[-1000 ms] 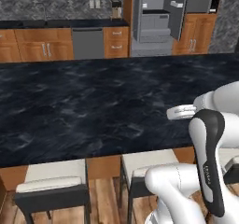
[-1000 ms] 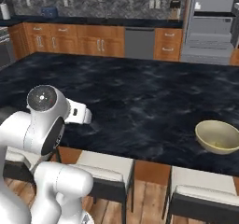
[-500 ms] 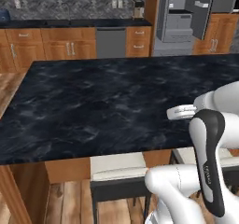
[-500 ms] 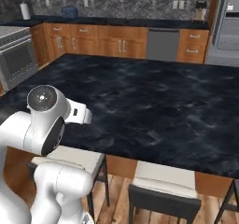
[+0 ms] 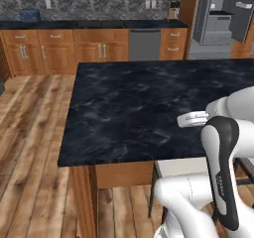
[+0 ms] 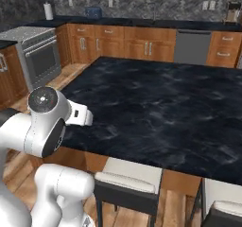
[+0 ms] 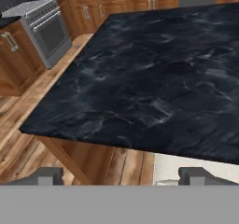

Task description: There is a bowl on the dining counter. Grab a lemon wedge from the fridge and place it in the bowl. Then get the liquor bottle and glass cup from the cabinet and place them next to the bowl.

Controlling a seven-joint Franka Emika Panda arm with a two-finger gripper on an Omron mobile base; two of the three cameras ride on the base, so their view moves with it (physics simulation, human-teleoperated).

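The gripper (image 7: 121,175) is spread wide and holds nothing. It hangs over the near edge of the dining counter (image 7: 154,73), with a white stool (image 6: 127,176) just below. Past the counter's far left side stands a grey oven (image 7: 44,27). The fridge (image 5: 223,21) stands open far beyond the counter.
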